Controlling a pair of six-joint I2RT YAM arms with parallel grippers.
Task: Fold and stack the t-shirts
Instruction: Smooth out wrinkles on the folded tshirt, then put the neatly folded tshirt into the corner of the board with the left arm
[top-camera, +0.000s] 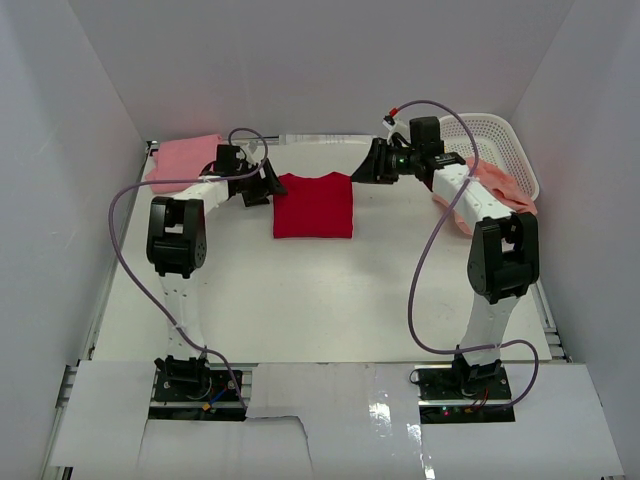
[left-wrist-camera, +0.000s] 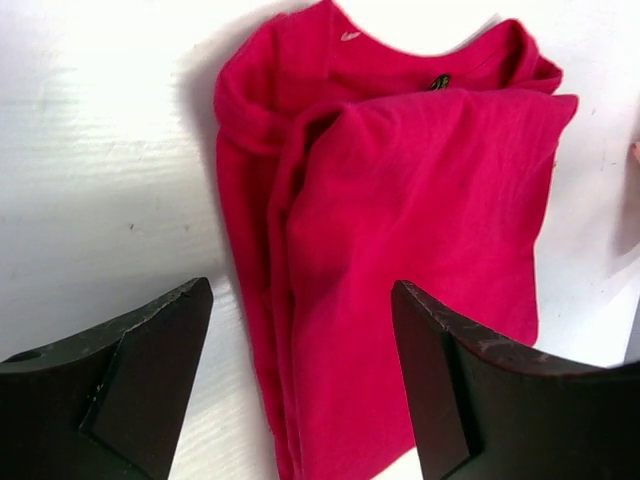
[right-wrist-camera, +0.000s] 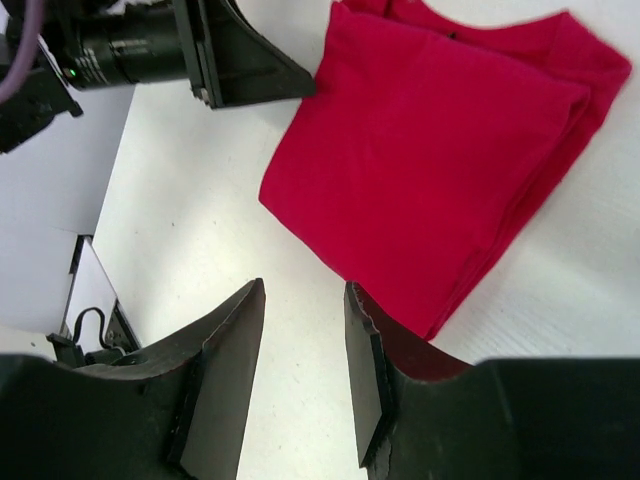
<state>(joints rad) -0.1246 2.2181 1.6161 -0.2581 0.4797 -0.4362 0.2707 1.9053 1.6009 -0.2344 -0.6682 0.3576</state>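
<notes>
Red t-shirt (top-camera: 313, 205) lay folded in a neat rectangle on the white surface (top-camera: 330, 300), well out from the arm bases. My left gripper (left-wrist-camera: 302, 288) hung over its left edge, fingers wide apart and empty. My right gripper (right-wrist-camera: 305, 290) hovered off its far right corner, fingers parted a little, holding nothing. I judged the cloth light, limp and quick to unfold, so I would pinch through all layers at a folded edge. Farther off, the salmon-peach t-shirt (top-camera: 505, 190) lay by the lattice basket (top-camera: 505, 135), and the pink t-shirt (top-camera: 185, 158) sat in the far left corner.
</notes>
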